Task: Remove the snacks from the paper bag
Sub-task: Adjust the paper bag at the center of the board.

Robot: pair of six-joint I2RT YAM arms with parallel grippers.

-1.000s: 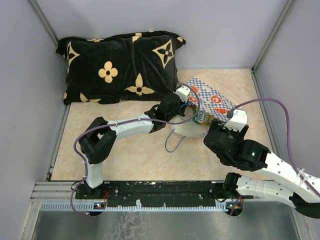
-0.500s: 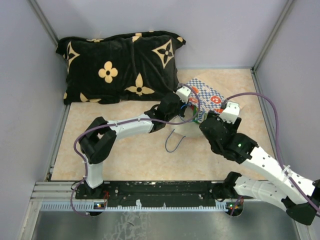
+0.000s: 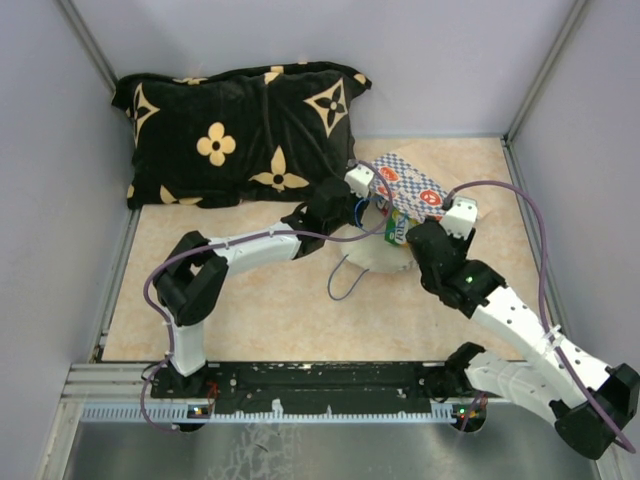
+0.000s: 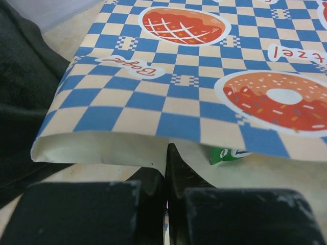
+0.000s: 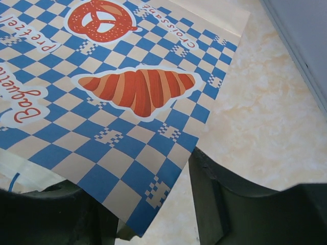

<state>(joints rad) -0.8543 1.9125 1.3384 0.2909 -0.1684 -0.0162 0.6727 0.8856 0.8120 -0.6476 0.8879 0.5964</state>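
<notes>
The blue-and-white checkered paper bag lay on its side on the beige table, with its interior partly visible. One green glossy snack packet showed at the mouth, partly covered. The left gripper was closed there; any pinch on paper was indeterminate. The right gripper stood with its jaws apart, astride one bag corner. One black flowered cushion lay behind.

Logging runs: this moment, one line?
left gripper: shut at paper bag mouth | right gripper: open astride its corner | green snack: peeking out
</notes>
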